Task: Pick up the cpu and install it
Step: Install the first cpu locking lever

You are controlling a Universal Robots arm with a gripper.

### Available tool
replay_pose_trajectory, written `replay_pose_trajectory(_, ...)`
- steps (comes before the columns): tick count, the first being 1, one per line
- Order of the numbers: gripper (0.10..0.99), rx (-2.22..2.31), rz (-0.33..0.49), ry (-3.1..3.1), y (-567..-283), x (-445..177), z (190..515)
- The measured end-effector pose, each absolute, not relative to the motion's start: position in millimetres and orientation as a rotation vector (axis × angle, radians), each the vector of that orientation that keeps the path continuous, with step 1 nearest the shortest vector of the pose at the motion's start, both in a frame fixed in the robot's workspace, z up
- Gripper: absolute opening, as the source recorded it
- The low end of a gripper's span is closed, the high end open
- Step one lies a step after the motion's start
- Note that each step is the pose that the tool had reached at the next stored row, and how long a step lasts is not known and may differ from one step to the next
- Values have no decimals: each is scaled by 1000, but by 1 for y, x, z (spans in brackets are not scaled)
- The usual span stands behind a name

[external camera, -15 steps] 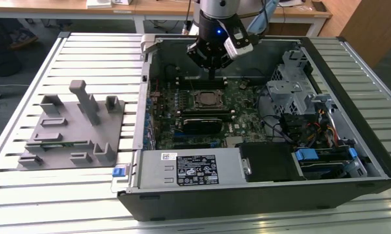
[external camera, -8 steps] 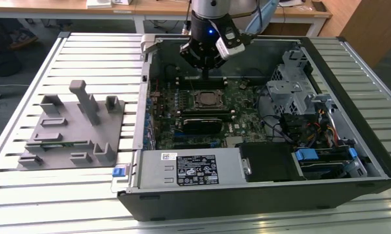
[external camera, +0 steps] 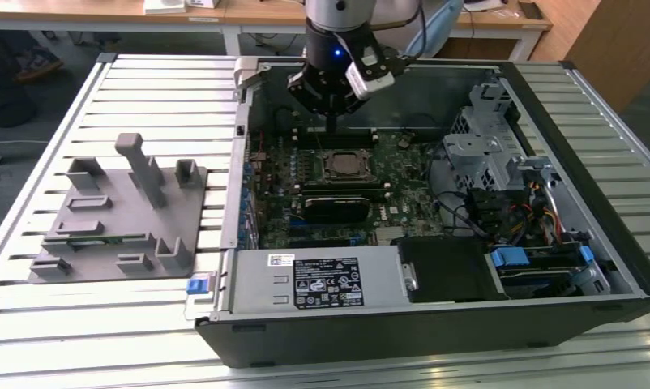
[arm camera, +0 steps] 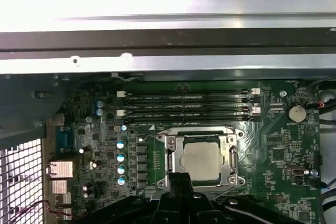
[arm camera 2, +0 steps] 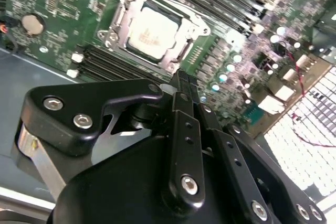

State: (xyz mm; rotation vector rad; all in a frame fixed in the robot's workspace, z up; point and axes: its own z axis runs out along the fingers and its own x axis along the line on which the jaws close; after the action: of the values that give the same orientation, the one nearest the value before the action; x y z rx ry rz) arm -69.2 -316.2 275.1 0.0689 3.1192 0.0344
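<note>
The cpu is a silvery square chip lying flat in the black socket frame on the green motherboard inside the open computer case. Both wrist views show the cpu seated within the metal bracket. My gripper hangs above the board, just behind the socket, toward the case's far wall. Its black fingers are pressed together with nothing between them. The gripper is apart from the chip.
A grey plastic tray with upright posts stands on the slatted table at the exterior view's left. Memory slots run beside the socket. A metal drive cage and cables fill the case's right side; a power supply lies at the front.
</note>
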Motion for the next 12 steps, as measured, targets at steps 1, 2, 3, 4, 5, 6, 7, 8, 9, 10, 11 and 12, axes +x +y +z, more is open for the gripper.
replay_pose_trajectory(1,106,68,34,3119,-316,-71,275)
replay_pose_trajectory(2,106,66,35,3119,-316,-74,275)
replay_pose_trajectory(3,106,65,34,3119,-316,-76,275)
replay_pose_trajectory(4,106,63,35,3119,-316,-79,275)
replay_pose_trajectory(5,106,63,35,3119,-316,-81,275)
replay_pose_trajectory(6,106,63,35,3119,-316,-83,274)
replay_pose_trajectory(7,106,62,35,3119,-316,-85,274)
replay_pose_trajectory(8,106,62,35,3119,-316,-87,274)
replay_pose_trajectory(9,106,61,35,3119,-316,-89,274)
replay_pose_trajectory(10,106,60,35,3119,-316,-91,274)
replay_pose_trajectory(11,106,59,35,3119,-316,-93,274)
replay_pose_trajectory(12,106,59,35,3119,-316,-95,274)
